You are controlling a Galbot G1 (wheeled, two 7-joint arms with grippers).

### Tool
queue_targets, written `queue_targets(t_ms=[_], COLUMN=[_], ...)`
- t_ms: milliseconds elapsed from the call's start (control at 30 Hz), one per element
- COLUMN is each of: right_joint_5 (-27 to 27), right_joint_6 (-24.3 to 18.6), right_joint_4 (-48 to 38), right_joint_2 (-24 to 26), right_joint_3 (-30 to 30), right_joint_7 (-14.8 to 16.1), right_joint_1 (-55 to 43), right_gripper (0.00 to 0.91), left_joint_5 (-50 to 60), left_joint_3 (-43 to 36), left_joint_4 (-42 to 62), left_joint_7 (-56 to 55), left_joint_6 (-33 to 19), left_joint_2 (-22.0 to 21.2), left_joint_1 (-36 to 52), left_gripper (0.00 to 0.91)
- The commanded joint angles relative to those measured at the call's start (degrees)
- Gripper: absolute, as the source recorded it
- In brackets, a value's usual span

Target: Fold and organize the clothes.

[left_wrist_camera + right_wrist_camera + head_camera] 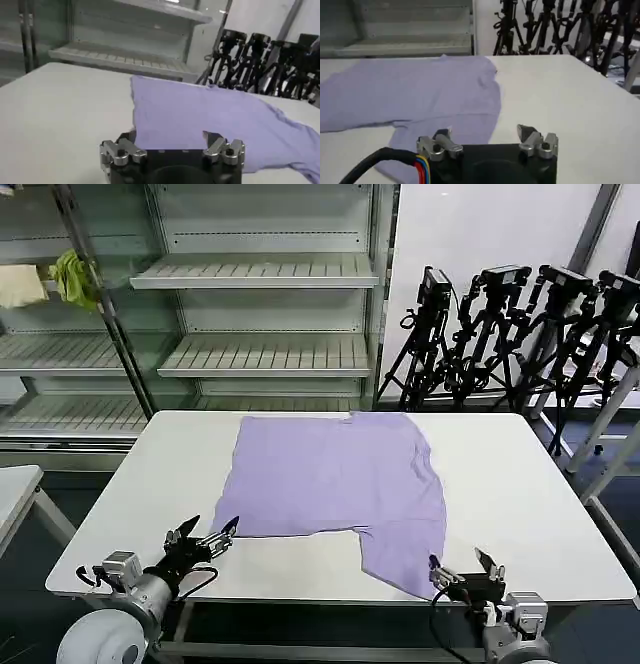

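The lavender T-shirt (335, 479) lies flat on the white table (520, 484), partly folded, with one flap reaching down to the front edge (405, 559). No print shows on its upper side. My left gripper (207, 535) hovers open at the shirt's front left corner, and the cloth (200, 117) spreads just beyond its fingertips (214, 138). My right gripper (462, 567) is open at the front edge beside the hanging flap; its one finger (442, 135) sits over the cloth (420, 90), the other over bare table. Nothing is held.
Metal shelving (265, 274) stands behind the table, with a yellow-green cloth (72, 276) and a cream cloth (20, 284) at its far left. Black tripods (510, 324) crowd the back right. A second white table edge (15, 484) is at the left.
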State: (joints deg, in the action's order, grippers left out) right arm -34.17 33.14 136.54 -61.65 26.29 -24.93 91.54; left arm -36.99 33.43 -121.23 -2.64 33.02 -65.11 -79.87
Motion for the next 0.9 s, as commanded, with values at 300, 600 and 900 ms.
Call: queue_targets(t_ms=[300, 600, 900], right_joint_5=[0.4, 0.6, 1.0], right_joint_6=[0.0, 0.0, -0.1], right_joint_4=[1.7, 1.6, -0.2], right_joint_2=[-0.1, -0.3, -0.7], right_joint_3=[-1.2, -1.4, -1.9], right_joint_7=[-0.1, -0.4, -0.5], right_joint_1=[1.3, 2.8, 2.6], right_gripper=[0.907, 0.907, 0.907], left_joint_5=[2.4, 3.9, 4.7], left_joint_3=[-1.0, -1.9, -2.4], left_joint_4=[0.9, 2.1, 3.2], left_joint_7=[0.1, 0.5, 0.8], left_joint_6=[0.0, 0.0, -0.3], left_joint_2=[1.0, 0.2, -0.4], left_joint_1=[-0.9, -0.8, -0.3], left_gripper=[0.907, 0.907, 0.907])
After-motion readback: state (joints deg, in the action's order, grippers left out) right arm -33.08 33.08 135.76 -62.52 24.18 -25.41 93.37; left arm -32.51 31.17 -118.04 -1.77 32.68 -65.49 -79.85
